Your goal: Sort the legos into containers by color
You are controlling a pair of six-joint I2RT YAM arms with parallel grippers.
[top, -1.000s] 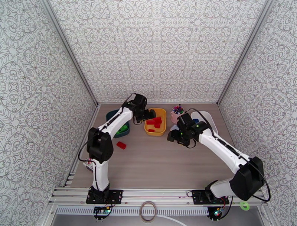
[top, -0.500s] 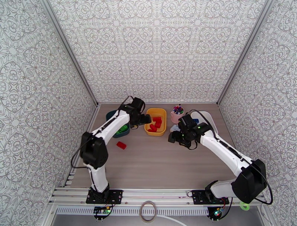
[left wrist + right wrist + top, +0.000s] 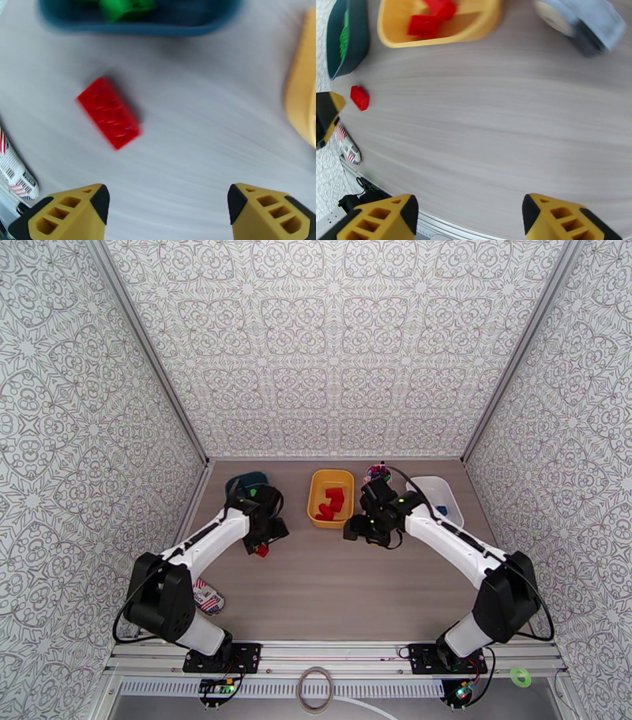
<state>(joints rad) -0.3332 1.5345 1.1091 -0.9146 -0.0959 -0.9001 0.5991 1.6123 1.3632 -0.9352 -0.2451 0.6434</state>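
Sorting judged nearly complete. Bench (image 3: 355, 587) carries one loose piece. Yellow tub (image 3: 330, 474) holds reds, teal tub (image 3: 158, 27) greens, white tub (image 3: 442, 491) blue. Left fingers (image 3: 75, 209) spread, empty, above the red brick (image 3: 108, 112) near the teal tub. Right fingers (image 3: 561, 217) spread, empty.

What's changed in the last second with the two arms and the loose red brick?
The left gripper swung back from over the yellow tub to hover open near the red brick. The right gripper shifted slightly left. Brick and yellow tub stayed put.
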